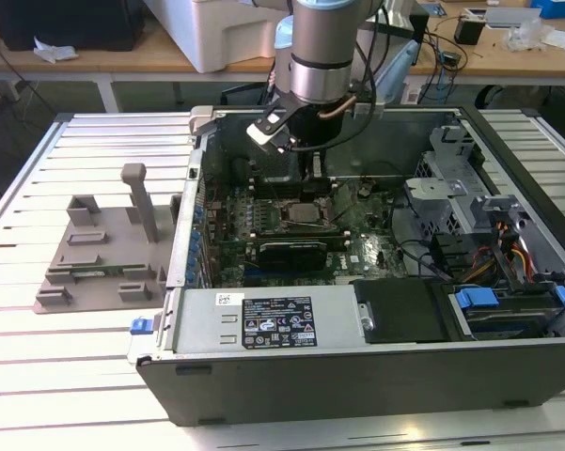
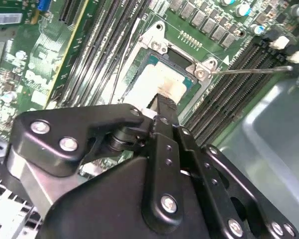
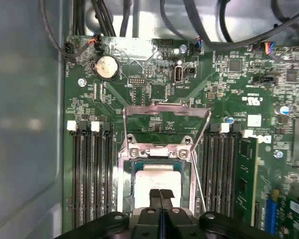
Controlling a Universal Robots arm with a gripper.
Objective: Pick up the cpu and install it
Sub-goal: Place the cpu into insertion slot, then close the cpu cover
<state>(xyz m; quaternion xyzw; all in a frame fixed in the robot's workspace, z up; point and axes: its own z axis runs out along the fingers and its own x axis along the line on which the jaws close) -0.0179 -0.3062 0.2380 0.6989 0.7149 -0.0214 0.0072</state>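
The cpu (image 3: 156, 177) is a silvery square lying flat in the silvery metal-framed socket (image 3: 159, 152) on the green motherboard (image 3: 154, 89). The socket's load plate (image 3: 166, 107) stands flipped open behind it. My gripper (image 3: 160, 193) hangs straight above the chip, its two black fingers pressed together with nothing between them. In the second wrist view the fingertips (image 2: 163, 102) sit just over the bright cpu (image 2: 151, 82). In the exterior view the gripper (image 1: 314, 169) reaches down into the open computer case (image 1: 376, 376), above the cpu (image 1: 305, 211).
A grey plastic fixture tray (image 1: 103, 249) with upright posts sits on the exterior view's left, outside the case. Memory slots (image 3: 87, 174) flank the socket. A thin retention lever (image 2: 249, 69) sticks out beside it. An expansion card (image 1: 287, 249), power supply (image 1: 282, 319) and drive cage (image 1: 508, 301) crowd the case.
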